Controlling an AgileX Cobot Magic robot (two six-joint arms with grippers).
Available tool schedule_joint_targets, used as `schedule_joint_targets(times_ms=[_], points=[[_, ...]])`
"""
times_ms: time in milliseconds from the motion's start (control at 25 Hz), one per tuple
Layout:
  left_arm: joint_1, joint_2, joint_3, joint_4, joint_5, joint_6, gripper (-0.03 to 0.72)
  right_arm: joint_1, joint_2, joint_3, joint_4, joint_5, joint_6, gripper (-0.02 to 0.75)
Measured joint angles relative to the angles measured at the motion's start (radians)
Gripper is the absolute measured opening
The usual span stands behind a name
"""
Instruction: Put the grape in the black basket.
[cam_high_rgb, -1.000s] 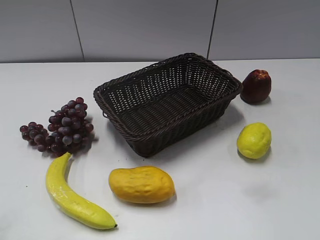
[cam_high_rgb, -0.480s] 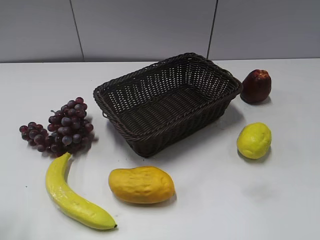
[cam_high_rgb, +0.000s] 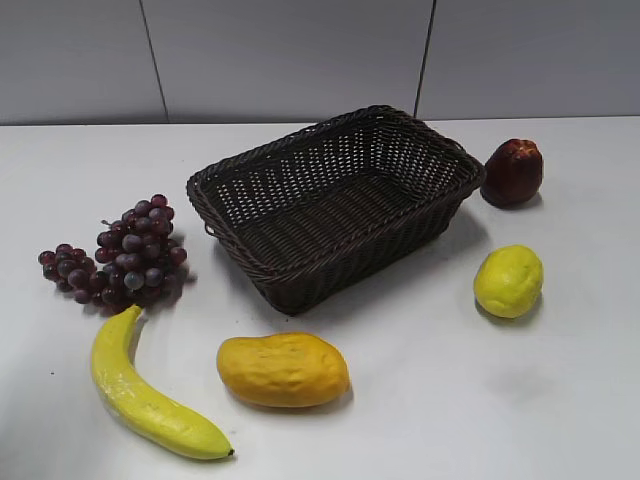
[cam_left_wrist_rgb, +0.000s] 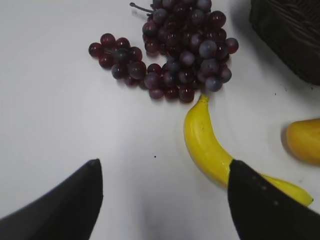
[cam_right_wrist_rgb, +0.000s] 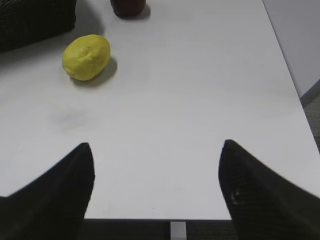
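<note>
The grape (cam_high_rgb: 120, 255), a dark purple-red bunch, lies on the white table left of the black basket (cam_high_rgb: 250, 260); it also shows at the top of the left wrist view (cam_left_wrist_rgb: 175, 55). The woven basket is empty; a corner of it shows in the left wrist view (cam_left_wrist_rgb: 290, 35) and in the right wrist view (cam_right_wrist_rgb: 35, 22). My left gripper (cam_left_wrist_rgb: 162, 167) is open and empty above bare table, short of the grape. My right gripper (cam_right_wrist_rgb: 156, 150) is open and empty near the table's front edge. Neither gripper shows in the exterior view.
A yellow banana (cam_high_rgb: 140, 385) lies just in front of the grape, its tip touching the bunch (cam_left_wrist_rgb: 202, 135). An orange mango (cam_high_rgb: 283, 368) lies before the basket. A lemon (cam_high_rgb: 508, 280) and a dark red fruit (cam_high_rgb: 513, 172) lie right of it.
</note>
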Motion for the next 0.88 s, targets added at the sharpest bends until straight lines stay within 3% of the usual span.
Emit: schedule_joint_targets(times_ms=[400,880], points=[[-0.171,0.353,-0.228,0.044,0.015,-0.024,0.585,0.000,0.000,0.000,0.000,0.000,0.000,0.588],[-0.204,0.676,-0.426,0.144,0.024,-0.080,0.584,0.000,0.000,0.000,0.000,0.000,0.001,0.588]])
